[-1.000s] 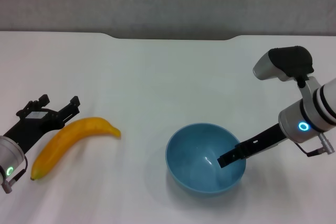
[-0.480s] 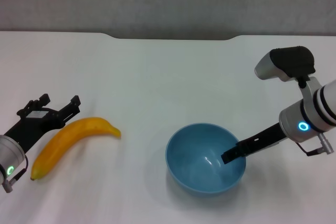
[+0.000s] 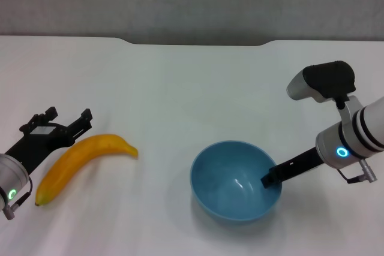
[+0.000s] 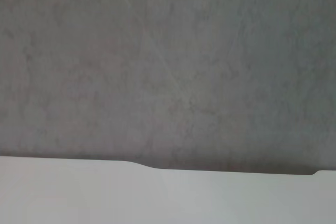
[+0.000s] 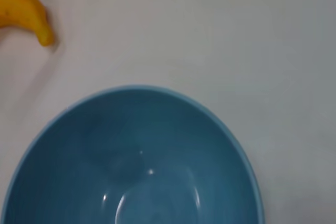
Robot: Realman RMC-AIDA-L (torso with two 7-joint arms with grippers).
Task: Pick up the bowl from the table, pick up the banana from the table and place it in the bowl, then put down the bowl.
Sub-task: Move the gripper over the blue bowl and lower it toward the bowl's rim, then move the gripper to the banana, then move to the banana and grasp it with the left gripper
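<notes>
Left gripper [image 3: 67, 123]: low, far left, fingers spread.
Right gripper [image 3: 268, 178]: extended inward from right, finger state unclear.

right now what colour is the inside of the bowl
Light blue and glossy, with small white glints. The bowl shows best in the right wrist view.

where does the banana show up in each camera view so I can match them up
Head view: the banana lies on the table at lower left, beside the left gripper.
Left wrist view: not in it; only the table's far edge and the wall.
Right wrist view: only its tip, top-left corner.
Shared landmark: the bowl in the head and right wrist views.
</notes>
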